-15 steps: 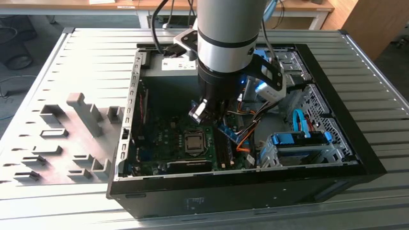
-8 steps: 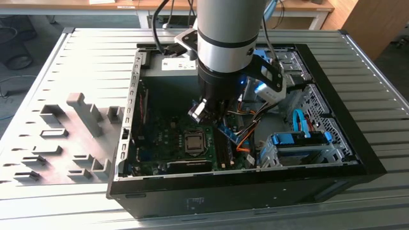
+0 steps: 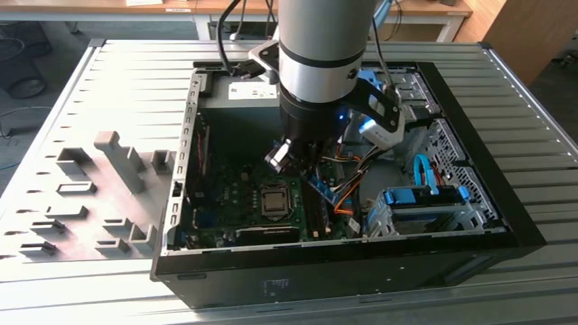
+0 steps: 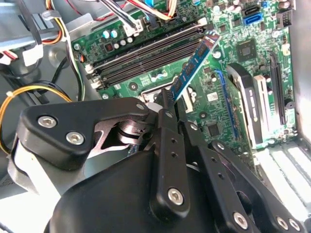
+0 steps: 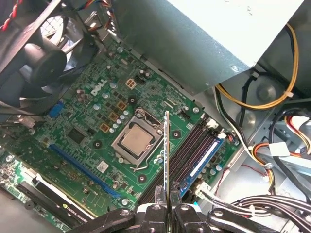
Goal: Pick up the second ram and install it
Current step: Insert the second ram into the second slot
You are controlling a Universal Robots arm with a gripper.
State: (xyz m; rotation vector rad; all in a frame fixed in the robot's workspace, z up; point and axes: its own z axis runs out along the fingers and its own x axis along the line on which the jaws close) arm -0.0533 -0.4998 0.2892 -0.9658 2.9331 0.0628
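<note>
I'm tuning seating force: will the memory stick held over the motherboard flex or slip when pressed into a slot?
Probably stiff: the second ram juts straight from the hand, no sag. Likely light, being so thin edge-on. It may pivot under a push, since the hand seems to pinch one end only.

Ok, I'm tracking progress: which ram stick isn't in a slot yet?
The ram gripped in the fingers, held above the board. The other stick is seated among the slots, farthest from the CPU socket.
</note>
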